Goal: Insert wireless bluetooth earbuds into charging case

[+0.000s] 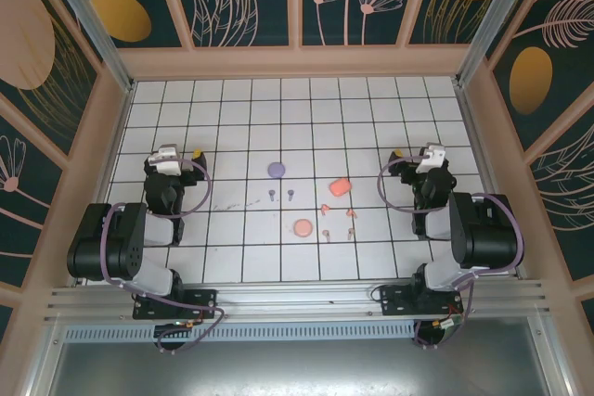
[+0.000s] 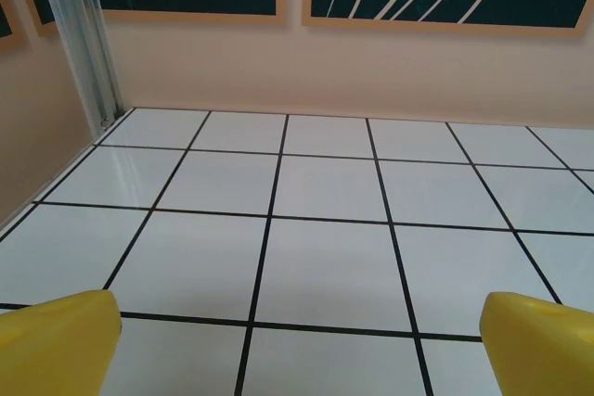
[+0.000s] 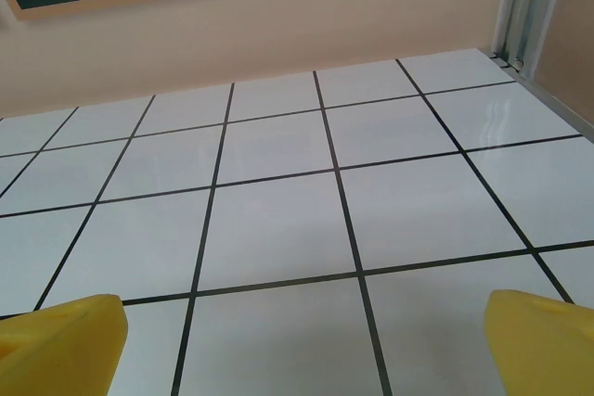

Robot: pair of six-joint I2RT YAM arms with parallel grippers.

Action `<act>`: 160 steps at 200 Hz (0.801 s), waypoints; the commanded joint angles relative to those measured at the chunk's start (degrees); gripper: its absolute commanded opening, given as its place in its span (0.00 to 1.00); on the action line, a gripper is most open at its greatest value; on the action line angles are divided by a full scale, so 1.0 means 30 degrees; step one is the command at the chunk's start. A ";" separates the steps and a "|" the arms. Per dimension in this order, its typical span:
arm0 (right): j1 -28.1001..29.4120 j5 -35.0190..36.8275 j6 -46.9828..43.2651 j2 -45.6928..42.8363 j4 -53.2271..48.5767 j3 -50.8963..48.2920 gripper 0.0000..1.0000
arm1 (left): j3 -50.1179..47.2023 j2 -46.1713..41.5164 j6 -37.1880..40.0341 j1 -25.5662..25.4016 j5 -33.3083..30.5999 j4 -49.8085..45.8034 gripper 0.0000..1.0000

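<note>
Two lilac-purple earbuds (image 1: 270,196) (image 1: 290,195) lie mid-table below a round lilac case (image 1: 277,169). To their right, several salmon-pink earbuds (image 1: 324,210) (image 1: 352,213) (image 1: 327,233) lie scattered between a pink case (image 1: 340,186) and a round pink case (image 1: 303,227). My left gripper (image 1: 176,155) (image 2: 297,345) rests at the table's left, well away from them, open with bare tile between its yellow fingertips (image 2: 60,340). At the right my right gripper (image 1: 416,157) (image 3: 302,350) is also open, its yellow fingertips (image 3: 65,345) wide apart over bare tile.
The white tiled table (image 1: 232,108) is boxed in by peach walls with dark floral panels. An aluminium post (image 2: 88,34) stands in the far left corner, another post (image 3: 520,2) in the far right corner. Both arms sit folded near the front edge.
</note>
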 commanded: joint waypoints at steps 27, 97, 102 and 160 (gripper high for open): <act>-0.0089 -0.0314 0.0014 -0.0040 0.0333 0.0225 0.99 | 0.0348 0.0033 -0.0388 0.0129 -0.0234 0.0045 0.99; -0.0089 -0.0317 0.0027 -0.0038 0.0332 0.0239 0.99 | 0.0443 0.0035 -0.0420 0.0129 -0.0335 -0.0130 0.99; -0.0089 -0.0317 0.0027 -0.0062 0.0332 0.0250 0.99 | 0.0486 0.0048 -0.0415 0.0133 -0.0344 -0.0199 0.99; -0.0264 -0.0639 0.0142 -0.0023 0.0244 0.0325 0.99 | 0.0726 0.0180 -0.0464 0.0129 -0.0372 -0.0555 0.99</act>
